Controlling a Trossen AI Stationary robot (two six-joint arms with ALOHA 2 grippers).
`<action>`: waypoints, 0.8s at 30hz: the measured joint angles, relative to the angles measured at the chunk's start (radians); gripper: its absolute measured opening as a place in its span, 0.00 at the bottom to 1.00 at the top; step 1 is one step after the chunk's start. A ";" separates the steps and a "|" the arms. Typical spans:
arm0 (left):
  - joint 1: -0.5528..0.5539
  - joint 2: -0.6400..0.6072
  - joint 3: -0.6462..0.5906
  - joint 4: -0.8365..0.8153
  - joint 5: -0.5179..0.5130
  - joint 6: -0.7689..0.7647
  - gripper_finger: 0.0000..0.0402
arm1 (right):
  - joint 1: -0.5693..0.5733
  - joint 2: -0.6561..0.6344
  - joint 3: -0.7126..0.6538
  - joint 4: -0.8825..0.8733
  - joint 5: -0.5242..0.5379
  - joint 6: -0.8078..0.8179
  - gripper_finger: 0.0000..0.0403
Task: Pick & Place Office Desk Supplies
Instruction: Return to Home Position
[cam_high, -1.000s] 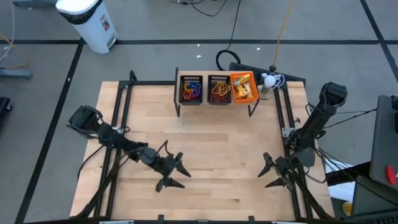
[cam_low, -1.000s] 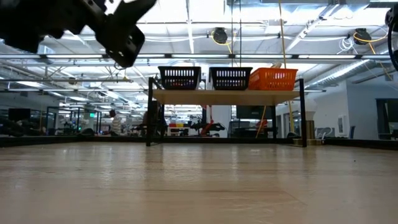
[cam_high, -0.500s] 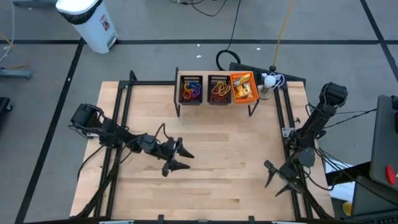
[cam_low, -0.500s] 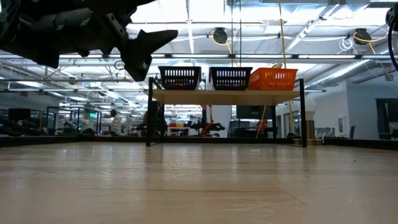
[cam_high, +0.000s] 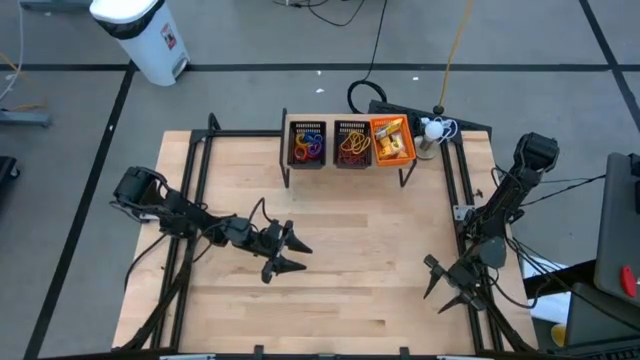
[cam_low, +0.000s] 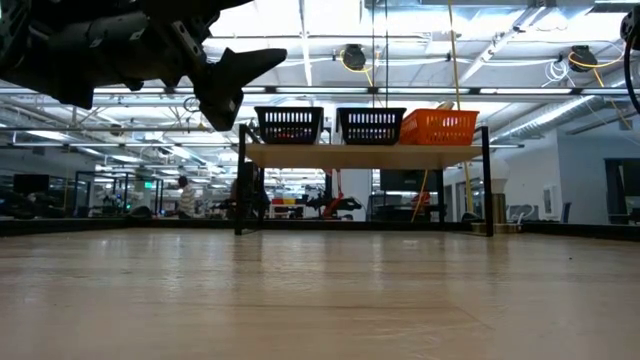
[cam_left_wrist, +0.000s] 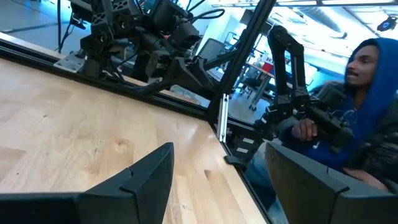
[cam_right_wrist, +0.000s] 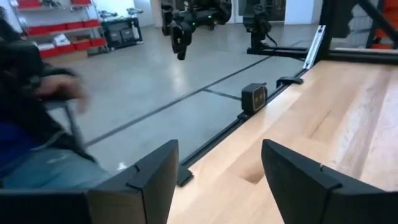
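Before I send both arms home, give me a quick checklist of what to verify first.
1. Bins on the shelf: left bin, middle bin and orange bin stand side by side. Ok.
2. Left tool empty: open above the table, nothing between its fingers. Ok.
3. Right tool empty: open near the table's right edge. Ok.
4. Loose supplies on the table: none seen in the high or low view. Ok.
5. Person past the table's edge: clearance from the right arm, cannot tell.
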 joint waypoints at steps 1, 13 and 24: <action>0.000 0.000 0.000 0.000 0.000 0.000 0.64 | 0.000 0.000 0.000 0.000 0.004 -0.013 0.54; 0.000 0.000 0.000 0.000 0.000 -0.001 0.64 | -0.001 0.000 0.000 0.007 0.047 -0.069 0.54; 0.000 0.001 0.000 0.000 -0.001 -0.001 0.64 | -0.001 0.000 -0.001 0.004 0.048 -0.061 0.54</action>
